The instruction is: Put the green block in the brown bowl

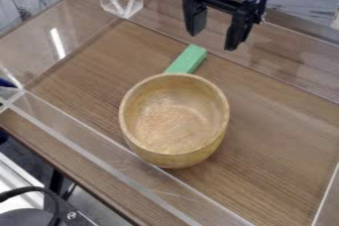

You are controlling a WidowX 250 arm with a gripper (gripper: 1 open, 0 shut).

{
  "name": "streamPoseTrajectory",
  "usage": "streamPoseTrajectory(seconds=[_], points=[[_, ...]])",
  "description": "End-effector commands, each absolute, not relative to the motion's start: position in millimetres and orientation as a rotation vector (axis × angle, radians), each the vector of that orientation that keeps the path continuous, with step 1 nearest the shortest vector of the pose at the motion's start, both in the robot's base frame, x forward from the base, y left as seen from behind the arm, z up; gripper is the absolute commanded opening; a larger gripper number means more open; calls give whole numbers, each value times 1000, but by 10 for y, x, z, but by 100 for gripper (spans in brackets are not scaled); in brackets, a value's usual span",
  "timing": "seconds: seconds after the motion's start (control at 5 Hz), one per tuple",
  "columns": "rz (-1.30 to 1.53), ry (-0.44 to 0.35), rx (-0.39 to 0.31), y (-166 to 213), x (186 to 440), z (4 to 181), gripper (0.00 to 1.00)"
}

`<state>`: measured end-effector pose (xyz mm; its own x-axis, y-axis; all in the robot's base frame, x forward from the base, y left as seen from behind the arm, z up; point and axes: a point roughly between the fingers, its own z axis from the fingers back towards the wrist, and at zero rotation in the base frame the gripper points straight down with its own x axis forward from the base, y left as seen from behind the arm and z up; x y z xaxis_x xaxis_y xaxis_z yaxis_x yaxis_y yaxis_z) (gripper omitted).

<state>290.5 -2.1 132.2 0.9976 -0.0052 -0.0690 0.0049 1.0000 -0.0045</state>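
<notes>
The green block [188, 60] lies flat on the wooden table, just behind the brown bowl [175, 119], partly hidden by the bowl's far rim. The bowl is round, light tan, with thick walls and nothing inside. My gripper [216, 30] hangs above the table behind and to the right of the block, pointing down. Its two dark fingers [195, 20] stand wide apart with nothing between them, and it touches neither the block nor the bowl.
Clear acrylic walls [79, 161] fence the wooden table [272, 146] on all sides. A small clear plastic stand [122, 1] sits at the back left corner.
</notes>
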Motion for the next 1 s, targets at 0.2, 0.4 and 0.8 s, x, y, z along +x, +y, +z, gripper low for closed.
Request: streamPoseTrajectory(seconds=[0.2,0.4,0.8], points=[[19,98,18,226,2979,1096,100],[32,105,27,366,2989,979,100],[49,123,30,505,3050,717,100]])
